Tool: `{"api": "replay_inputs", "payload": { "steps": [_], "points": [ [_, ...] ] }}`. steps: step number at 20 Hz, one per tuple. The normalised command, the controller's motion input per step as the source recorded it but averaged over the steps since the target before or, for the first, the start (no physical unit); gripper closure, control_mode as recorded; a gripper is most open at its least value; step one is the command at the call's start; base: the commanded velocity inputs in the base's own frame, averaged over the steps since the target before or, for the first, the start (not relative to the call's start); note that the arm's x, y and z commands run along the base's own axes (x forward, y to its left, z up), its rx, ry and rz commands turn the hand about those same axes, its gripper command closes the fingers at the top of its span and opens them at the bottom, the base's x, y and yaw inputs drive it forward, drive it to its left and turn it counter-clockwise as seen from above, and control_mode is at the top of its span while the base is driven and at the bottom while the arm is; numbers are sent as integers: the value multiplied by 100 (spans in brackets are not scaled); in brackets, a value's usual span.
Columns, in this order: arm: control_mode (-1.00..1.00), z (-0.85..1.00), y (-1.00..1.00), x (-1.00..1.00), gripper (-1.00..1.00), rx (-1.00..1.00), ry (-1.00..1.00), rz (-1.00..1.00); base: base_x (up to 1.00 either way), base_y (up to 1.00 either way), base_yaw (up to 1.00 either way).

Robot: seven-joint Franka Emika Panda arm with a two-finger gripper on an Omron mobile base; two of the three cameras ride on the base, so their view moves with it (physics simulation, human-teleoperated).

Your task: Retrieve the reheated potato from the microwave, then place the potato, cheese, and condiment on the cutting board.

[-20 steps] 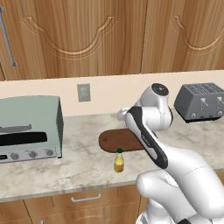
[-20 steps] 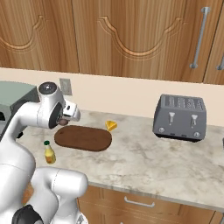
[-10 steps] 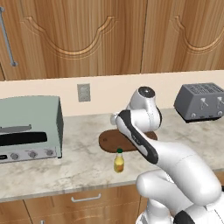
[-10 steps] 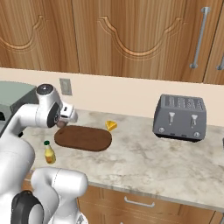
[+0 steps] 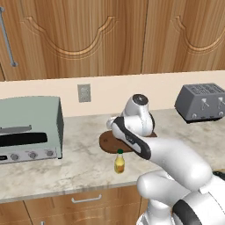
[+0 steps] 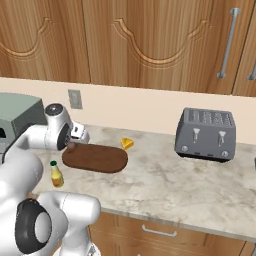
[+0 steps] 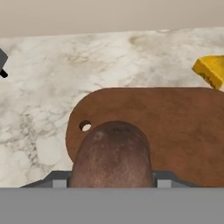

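No readable writing is showing anywhere. The toaster oven (image 5: 27,128) and toaster (image 6: 205,133) are carrying no legible labels or numbers.

white arm rises from the base, elbow bent, forearm reaching forward and left over the counter. wrist turned down, gripper (image 6: 75,141) low near the surface. jaws partway closed, clamped on the potato (image 7: 112,153), which sits between the fingertips; the tips themselves are hidden behind it in the hand view.

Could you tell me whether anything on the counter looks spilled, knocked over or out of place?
Nothing stands out: the condiment stands upright, the cheese sits beside the cutting board, and the potato hangs above the board.
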Motion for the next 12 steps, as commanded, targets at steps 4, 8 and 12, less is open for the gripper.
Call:
{"api": "replay_inputs", "payload": {
  "steps": [4, 8, 12],
  "points": [
    [-100, -30, 8, 26, 100, 0, 0, 0, 0, 0, 0],
    [-100, -27, 4, 17, 100, 0, 0, 0, 0, 0, 0],
    [-100, -22, 0, 8, 100, -4, 0, 0, 0, 0, 0]
  ]
}}
